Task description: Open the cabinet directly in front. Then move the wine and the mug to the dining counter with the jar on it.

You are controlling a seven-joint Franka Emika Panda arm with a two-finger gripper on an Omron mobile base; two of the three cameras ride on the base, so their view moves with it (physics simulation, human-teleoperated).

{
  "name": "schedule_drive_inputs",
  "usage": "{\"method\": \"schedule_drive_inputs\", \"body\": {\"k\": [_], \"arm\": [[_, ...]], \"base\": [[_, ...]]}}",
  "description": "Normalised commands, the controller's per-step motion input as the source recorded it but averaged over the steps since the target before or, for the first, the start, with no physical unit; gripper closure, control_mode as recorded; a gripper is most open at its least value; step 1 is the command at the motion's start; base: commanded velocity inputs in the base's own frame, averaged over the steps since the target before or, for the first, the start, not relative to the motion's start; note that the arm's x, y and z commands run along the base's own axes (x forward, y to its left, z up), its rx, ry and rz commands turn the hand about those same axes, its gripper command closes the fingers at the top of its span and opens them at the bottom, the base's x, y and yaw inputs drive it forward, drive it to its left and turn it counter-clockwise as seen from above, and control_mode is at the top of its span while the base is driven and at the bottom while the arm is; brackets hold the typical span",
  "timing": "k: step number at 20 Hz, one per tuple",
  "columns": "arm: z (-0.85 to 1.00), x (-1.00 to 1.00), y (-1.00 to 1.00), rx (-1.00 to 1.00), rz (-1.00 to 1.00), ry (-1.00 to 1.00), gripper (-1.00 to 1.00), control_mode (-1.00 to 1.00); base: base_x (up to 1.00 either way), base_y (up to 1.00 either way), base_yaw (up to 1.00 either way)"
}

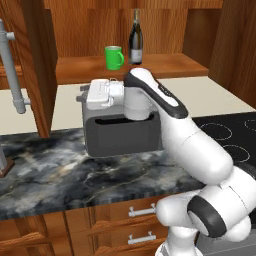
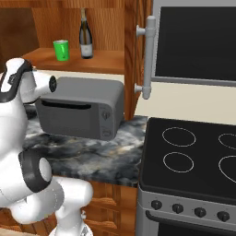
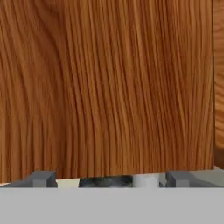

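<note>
Open cabinet (image 1: 35, 65) with the gripper (image 3: 111, 178) facing wood grain, fingers set wide apart and holding nothing.
At top centre of the left base view, the green mug (image 1: 113, 57) stands just left of the wine (image 1: 135, 37) on the cabinet shelf, above the grey microwave (image 2: 80, 113) on the marble worktop (image 1: 45, 175).

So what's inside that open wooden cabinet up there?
On the cabinet's bottom shelf stand a green mug and, beside it, a dark wine bottle. The picture's top edge cuts off anything higher, and the doors hide the shelf's far ends.
</note>
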Motion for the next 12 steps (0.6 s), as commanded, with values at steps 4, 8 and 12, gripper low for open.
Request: {"method": "schedule_drive_inputs", "body": {"k": [4, 8, 12], "arm": [[0.50, -0.70, -0.99, 0.00, -0.45, -0.03, -1.00, -1.00], [0.48, -0.62, -0.92, 0.00, -0.51, 0.00, -1.00, -1.00], [0.40, -0.44, -0.84, 0.00, -0.51, 0.08, -1.00, -1.00]], "base": [[0.00, 0.00, 0.00], [0.00, 0.00, 0.00], [0.00, 0.00, 0.00]]}}
